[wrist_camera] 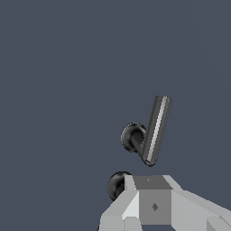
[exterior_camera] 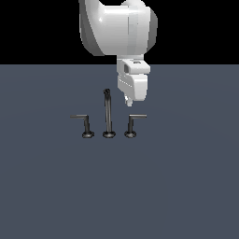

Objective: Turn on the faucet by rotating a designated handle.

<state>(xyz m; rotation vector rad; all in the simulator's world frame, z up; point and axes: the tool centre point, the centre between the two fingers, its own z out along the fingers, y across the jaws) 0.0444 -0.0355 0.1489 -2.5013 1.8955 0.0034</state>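
The faucet (exterior_camera: 108,116) is a small dark three-piece set on the grey floor: a tall thin spout in the middle and a short L-shaped lever on each side. The handle (exterior_camera: 134,122) stands at the exterior view's right of the spout, its thin arm jutting right. The twin lever (exterior_camera: 84,122) juts left. My gripper (exterior_camera: 129,100) hangs just above and behind the handle, apart from it, its fingers together and empty. In the wrist view the handle (wrist_camera: 154,131) lies beyond my fingers (wrist_camera: 153,198), and a second round base (wrist_camera: 117,185) is partly hidden behind them.
The flat grey floor (exterior_camera: 186,186) spreads all around the faucet. My white arm (exterior_camera: 116,28) reaches down from above, behind the spout. Nothing else shows.
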